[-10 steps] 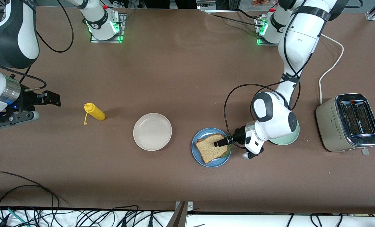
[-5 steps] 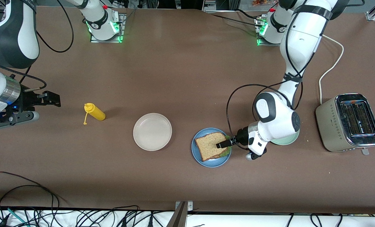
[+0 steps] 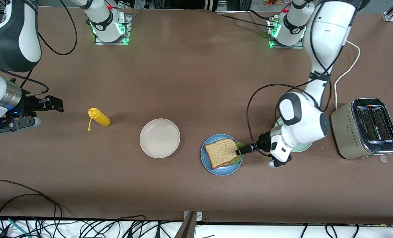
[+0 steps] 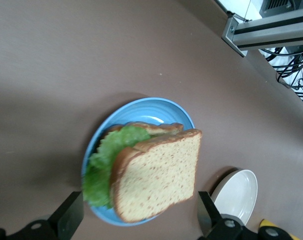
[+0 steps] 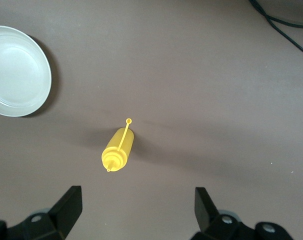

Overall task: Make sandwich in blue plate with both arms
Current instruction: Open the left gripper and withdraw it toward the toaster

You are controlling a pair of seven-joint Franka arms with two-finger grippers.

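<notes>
Resting on blue plate (image 3: 205, 161): sandwich (image 3: 221, 153), end effectors apart, empty

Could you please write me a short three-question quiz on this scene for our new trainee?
1. True or false: the sandwich lies on the blue plate.
2. Which gripper is open at the sandwich's edge: left gripper or right gripper?
3. Which object lies nearest the right gripper: the toaster, the yellow bottle or the beige-pink plate?

Key: 1 true; 2 left gripper; 3 the yellow bottle.
</notes>
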